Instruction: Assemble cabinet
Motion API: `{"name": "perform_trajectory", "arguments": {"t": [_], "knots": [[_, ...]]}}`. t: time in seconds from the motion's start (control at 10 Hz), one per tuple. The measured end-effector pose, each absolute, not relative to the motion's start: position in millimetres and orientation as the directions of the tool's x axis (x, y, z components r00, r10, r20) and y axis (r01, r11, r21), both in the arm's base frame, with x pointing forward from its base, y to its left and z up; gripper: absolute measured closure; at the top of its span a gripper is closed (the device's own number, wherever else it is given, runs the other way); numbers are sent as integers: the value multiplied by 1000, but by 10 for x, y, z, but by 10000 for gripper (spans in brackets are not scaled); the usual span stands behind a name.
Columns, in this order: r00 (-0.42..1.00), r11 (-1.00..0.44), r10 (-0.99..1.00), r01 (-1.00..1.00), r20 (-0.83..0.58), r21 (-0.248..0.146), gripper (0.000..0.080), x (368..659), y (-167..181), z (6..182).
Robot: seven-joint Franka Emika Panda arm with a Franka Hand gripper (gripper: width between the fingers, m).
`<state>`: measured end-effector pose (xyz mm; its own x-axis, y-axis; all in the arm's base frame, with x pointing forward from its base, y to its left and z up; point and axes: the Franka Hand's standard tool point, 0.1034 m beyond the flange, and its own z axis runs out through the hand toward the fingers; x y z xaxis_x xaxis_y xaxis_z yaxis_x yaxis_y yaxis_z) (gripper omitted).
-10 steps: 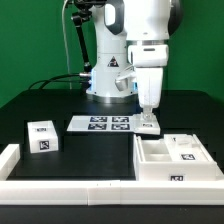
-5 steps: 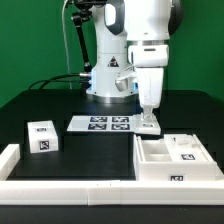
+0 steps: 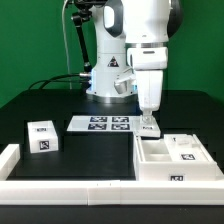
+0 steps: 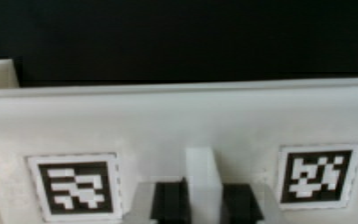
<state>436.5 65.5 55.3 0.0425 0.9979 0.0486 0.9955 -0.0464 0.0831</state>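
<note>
The cabinet is a white open-topped box with inner dividers, lying at the exterior view's right front; a tagged white piece lies in it. My gripper hangs just behind the cabinet's far left corner. It is shut on a small white tagged panel held low over the table. In the wrist view the panel fills the frame with two tags. My dark fingers close on its raised centre ridge, and the gripper grips there.
The marker board lies flat on the black table beside the gripper, toward the exterior view's left. A small white tagged block stands at the left. A low white rail runs along the front edge. The robot base is behind.
The gripper and the held panel have barely shifted; nothing else has moved.
</note>
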Motion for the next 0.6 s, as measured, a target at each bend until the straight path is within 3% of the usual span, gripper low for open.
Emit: {"name": "perform_trajectory", "arguments": {"t": [0.2, 0.6], "knots": [[38, -44, 997, 993, 61, 105, 732, 4394, 657, 550], [39, -44, 998, 994, 51, 99, 732, 4542, 620, 569]]}}
